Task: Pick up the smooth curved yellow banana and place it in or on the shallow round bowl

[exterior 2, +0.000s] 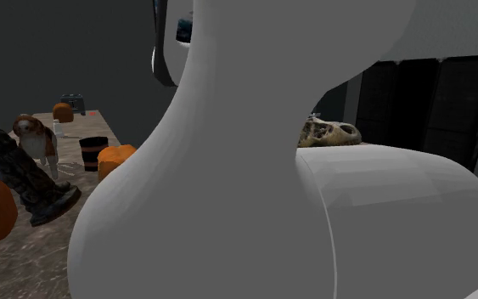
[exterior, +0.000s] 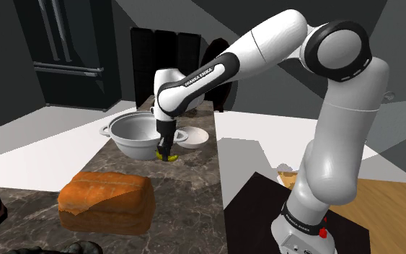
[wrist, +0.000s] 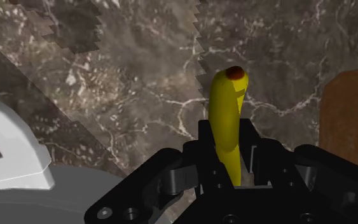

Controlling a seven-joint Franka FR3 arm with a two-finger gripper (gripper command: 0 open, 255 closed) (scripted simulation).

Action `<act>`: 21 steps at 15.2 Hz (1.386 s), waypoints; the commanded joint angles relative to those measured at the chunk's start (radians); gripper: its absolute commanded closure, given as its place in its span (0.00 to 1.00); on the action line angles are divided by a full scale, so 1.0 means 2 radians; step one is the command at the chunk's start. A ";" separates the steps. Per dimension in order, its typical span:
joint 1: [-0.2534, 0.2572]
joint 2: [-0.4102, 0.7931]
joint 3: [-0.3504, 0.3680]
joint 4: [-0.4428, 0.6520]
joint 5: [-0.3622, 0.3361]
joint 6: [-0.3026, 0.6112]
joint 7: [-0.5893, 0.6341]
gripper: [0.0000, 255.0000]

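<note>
Gripper (wrist: pixel 228 156): black jaws clamped around the banana (wrist: pixel 226 102) near its middle, pointing down at the marble counter (wrist: pixel 139 83).
Banana (exterior: pixel 168 155): yellow with a dark tip, sticking out past the fingers. It sits at or barely above the counter, just in front of the big grey pot (exterior: pixel 133 133).
Bowl (exterior: pixel 192 136): shallow and white, with nothing in it, beside the pot and near the gripper towards the shoulder view's right.
Done: the grasp looks secure.
Left: lift clear, carry the short way to the bowl, lower, release.
Writing: "FRANKA EMIKA" on the arm (exterior: pixel 201 77); nothing else is readable.
</note>
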 commanded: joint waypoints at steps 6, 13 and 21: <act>-0.001 -0.024 0.000 0.022 -0.001 -0.045 0.004 1.00; -0.038 -0.012 -0.035 0.045 -0.005 -0.063 -0.065 1.00; -0.089 0.032 -0.075 0.103 -0.007 -0.085 -0.153 1.00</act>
